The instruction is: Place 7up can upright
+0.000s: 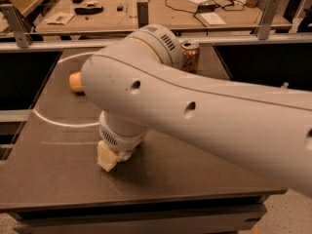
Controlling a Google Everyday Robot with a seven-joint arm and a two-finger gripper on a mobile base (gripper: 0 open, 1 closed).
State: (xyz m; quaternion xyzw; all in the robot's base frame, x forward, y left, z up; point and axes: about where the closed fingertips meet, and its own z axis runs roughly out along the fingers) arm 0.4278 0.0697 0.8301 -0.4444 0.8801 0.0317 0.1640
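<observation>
At the left an orange (75, 81) sits on the dark table (58, 179), well apart from the work. Right of it, the end effector (111, 159) hangs low over the table under the wrist of the big white arm (204, 116), touching or nearly touching the surface. Its cream pad (107, 161) shows, and the gripper is partly open and closing, but I cannot tell whether it is holding anything. The 7up can is not plainly in view — a small shiny patch (126, 155) beside the pad may be its metal end. Further right and behind, a tan-gold can (190, 55) stands upright. Judging by the pose, the grasping step is in hand — next comes a firm grip and a straight lift clear.
</observation>
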